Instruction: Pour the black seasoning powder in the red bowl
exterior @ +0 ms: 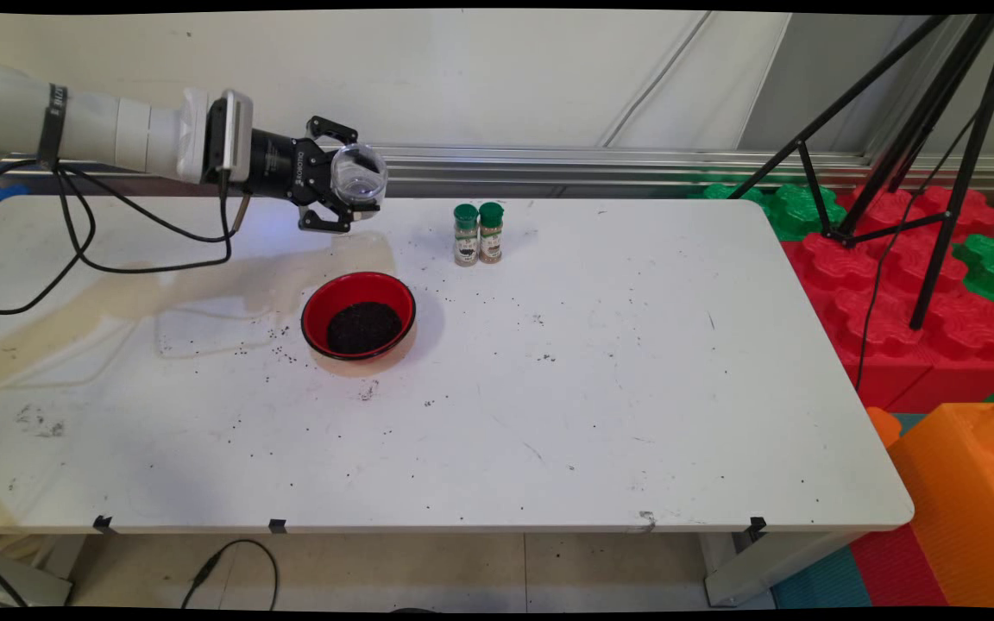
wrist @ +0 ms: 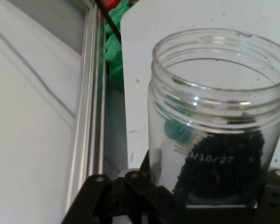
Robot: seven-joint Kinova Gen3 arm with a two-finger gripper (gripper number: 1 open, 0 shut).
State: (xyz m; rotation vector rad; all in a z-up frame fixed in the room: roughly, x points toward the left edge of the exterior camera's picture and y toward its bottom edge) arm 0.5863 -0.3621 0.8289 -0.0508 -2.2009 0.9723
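My gripper [exterior: 349, 200] is shut on a clear plastic jar [exterior: 359, 175], held on its side in the air above the table's far left part, its open mouth facing toward the camera. In the hand view the jar [wrist: 214, 116] fills the frame, clear and without a lid, with the dark grains inside it showing through its wall. Below and a little nearer stands a red bowl [exterior: 359, 315] with black grains [exterior: 363, 328] heaped in it. Two green-capped spice shakers [exterior: 478, 233] stand side by side to the right of the gripper.
Loose black grains are scattered on the white table [exterior: 600, 388] around the bowl. The arm's tan shadow spreads across the table's left part. Black cables hang from the arm at left. A black tripod [exterior: 920, 155] and red, green and orange foam blocks [exterior: 911, 293] stand beyond the table's right end.
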